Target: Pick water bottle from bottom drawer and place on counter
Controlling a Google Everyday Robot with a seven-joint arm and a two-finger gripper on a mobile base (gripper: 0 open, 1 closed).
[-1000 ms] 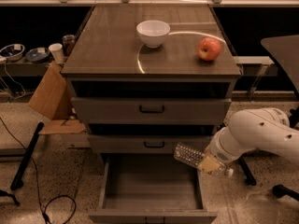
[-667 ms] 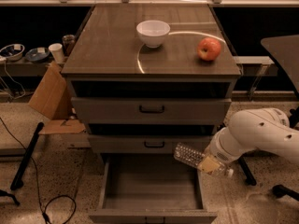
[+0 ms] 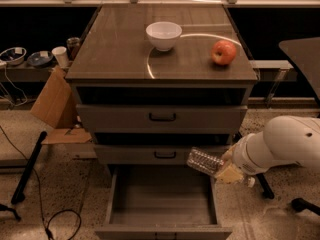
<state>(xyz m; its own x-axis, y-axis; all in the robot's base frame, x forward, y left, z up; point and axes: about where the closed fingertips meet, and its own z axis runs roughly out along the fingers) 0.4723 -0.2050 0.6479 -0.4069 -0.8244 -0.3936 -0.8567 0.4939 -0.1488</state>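
The water bottle (image 3: 204,160) is a clear ribbed bottle held almost level, its free end pointing left, just above the right rear corner of the bottom drawer (image 3: 162,199). That drawer is pulled out and its flat floor is bare. My gripper (image 3: 225,172) is shut on the bottle's right end, at the end of the white arm (image 3: 280,146) that comes in from the right. The counter (image 3: 120,44), glossy brown-grey with a pale arc, lies above the two shut drawers.
On the counter stand a white bowl (image 3: 163,35) and a red apple (image 3: 223,52). A cardboard piece (image 3: 52,101) leans at the cabinet's left, with a black pole (image 3: 29,166) and cable on the floor. A dark table edge (image 3: 302,54) is at the right.
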